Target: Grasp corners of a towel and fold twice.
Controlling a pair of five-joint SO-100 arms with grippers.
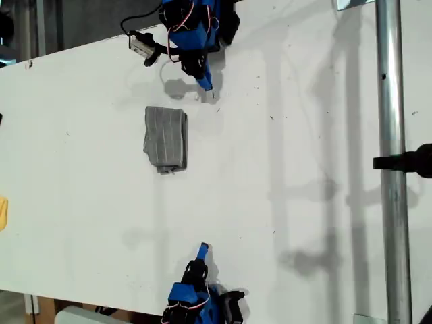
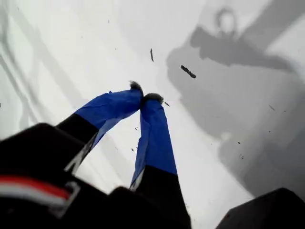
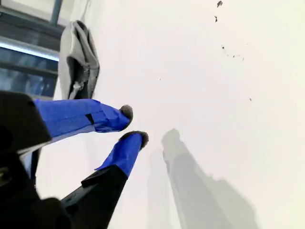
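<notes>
Closest to the lens, blue-taped fingers (image 2: 155,138) are filling the first wrist view, and my first gripper (image 2: 144,93) is pressing its dark tips together over bare table (image 2: 62,57), clamping nothing. By the looped shadow beside it I am judging this to be the arm at the top of the exterior view, where it is hanging just beyond the towel (image 1: 165,138) and apart from it. My second gripper (image 3: 132,125) is holding its tips a narrow gap apart, also empty. It is looking across a long stretch of white surface at the towel (image 3: 78,57) far ahead, so I am reading it as the arm at the bottom of the exterior view, well apart from the cloth. The towel is lying as a compact grey bundle left of centre in the exterior view, nearer the top arm. Its layers are stacking with striped faces outward and one end is looking slightly rumpled. No loose corners are showing. I am judging both folds done, which would explain why both claws are sitting clear of the cloth and gripping nothing.
</notes>
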